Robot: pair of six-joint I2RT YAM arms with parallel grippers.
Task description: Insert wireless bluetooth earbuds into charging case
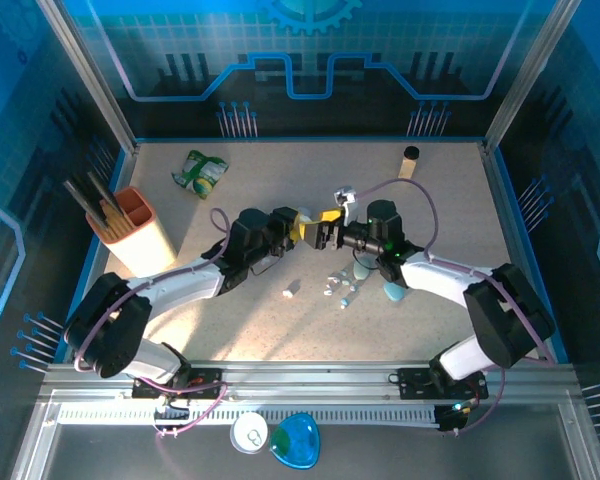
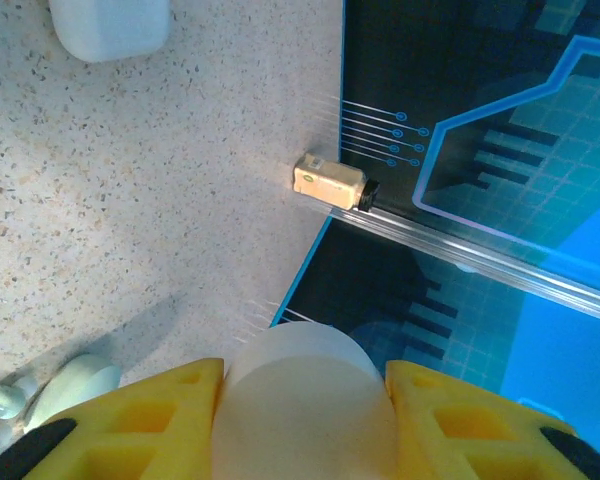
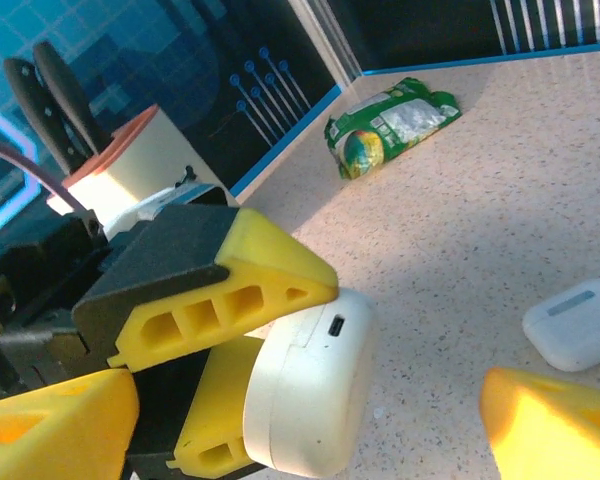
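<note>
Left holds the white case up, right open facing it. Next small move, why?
Probably close the right gripper on the free end of the white case, to take it over from the left: the left gripper pinches the case above the table, the case looks shut, and the right's jaws stand open around it.

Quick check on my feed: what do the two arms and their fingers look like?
The left arm and right arm both have white links with black joints and bases, and thin purple cables loop alongside them. The fingers are chunky yellow wedges with hollow ribbed cut-outs, mounted on black gripper bodies.
</note>
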